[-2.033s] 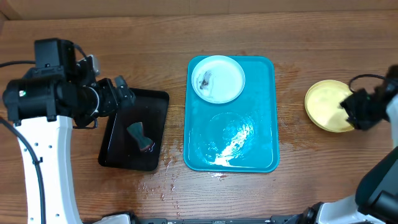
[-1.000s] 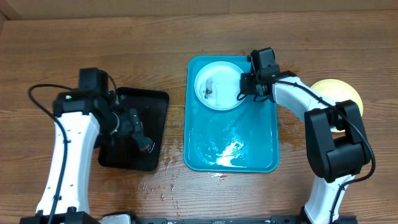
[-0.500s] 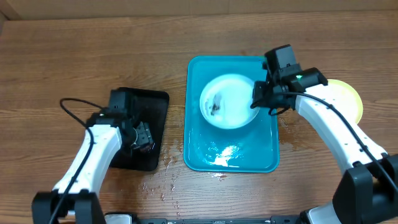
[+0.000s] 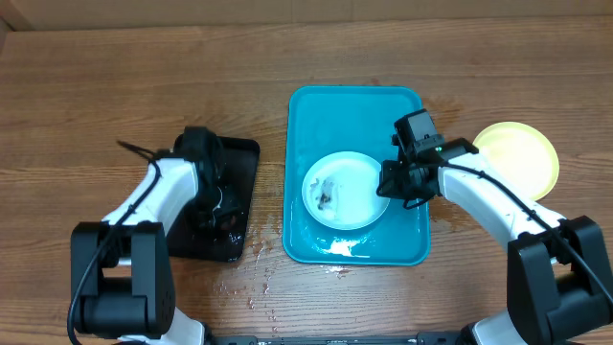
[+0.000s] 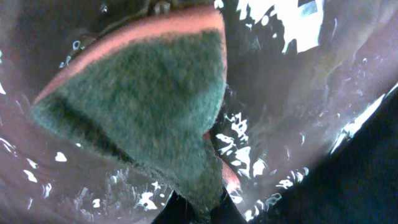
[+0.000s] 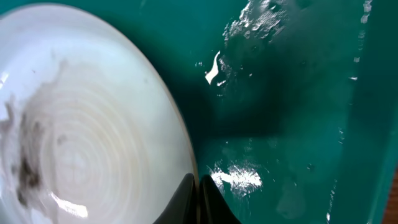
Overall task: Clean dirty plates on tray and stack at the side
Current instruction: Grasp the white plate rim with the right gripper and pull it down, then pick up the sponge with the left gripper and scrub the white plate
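Observation:
A pale white plate [image 4: 343, 190] with dark smears lies in the near half of the turquoise tray [image 4: 354, 115]. My right gripper [image 4: 389, 183] is shut on the plate's right rim. The right wrist view shows the plate [image 6: 81, 124] with its rim pinched between the dark fingers of that gripper [image 6: 196, 198], above the wet tray [image 6: 298, 112]. A clean yellow-green plate [image 4: 519, 158] rests on the table to the right. My left gripper [image 4: 216, 218] is down in the black tray [image 4: 241, 161], shut on a green and orange sponge [image 5: 143, 106] at its lower corner [image 5: 200, 204].
Water drops and wet patches lie on the wooden table in front of the black tray [image 4: 259, 273] and by the turquoise tray's right edge. The black tray's floor [image 5: 298, 93] is wet and shiny.
My right gripper has dragged the smeared plate from the tray's far end toward its near end. My left gripper has dropped into the black tray and shut on the sponge.

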Controlling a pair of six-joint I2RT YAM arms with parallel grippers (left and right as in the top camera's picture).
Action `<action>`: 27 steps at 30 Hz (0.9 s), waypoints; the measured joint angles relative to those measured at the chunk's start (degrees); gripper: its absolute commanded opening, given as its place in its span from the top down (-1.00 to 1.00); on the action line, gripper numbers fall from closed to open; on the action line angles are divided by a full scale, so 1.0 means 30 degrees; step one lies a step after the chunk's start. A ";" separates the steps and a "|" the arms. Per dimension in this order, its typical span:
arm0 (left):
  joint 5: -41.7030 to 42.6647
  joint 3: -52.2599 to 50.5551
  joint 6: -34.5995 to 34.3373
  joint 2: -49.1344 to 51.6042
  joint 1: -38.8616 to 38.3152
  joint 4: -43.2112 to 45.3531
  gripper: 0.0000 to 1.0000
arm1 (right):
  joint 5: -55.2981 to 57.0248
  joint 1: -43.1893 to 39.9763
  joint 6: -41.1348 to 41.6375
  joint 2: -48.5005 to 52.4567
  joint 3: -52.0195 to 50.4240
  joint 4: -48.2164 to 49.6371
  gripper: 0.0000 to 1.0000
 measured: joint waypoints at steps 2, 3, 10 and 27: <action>0.0022 0.1384 0.0357 0.0182 0.0000 -0.1566 0.92 | -0.0153 0.0007 -0.0197 0.0000 -0.0794 0.1144 0.92; 0.0080 0.2280 0.0539 0.0197 -0.0036 -0.2244 0.92 | -0.0211 0.0007 -0.0306 0.0000 -0.1239 0.1741 0.92; 0.1931 0.6594 0.1668 0.0168 -0.2164 -0.2506 0.92 | -0.0408 0.0000 -0.0510 0.0066 -0.2820 0.4517 0.92; 0.6207 0.6623 -0.2353 0.6054 -1.0098 0.3963 0.92 | -0.0561 0.0000 -0.0503 0.0066 -0.2943 0.4816 0.92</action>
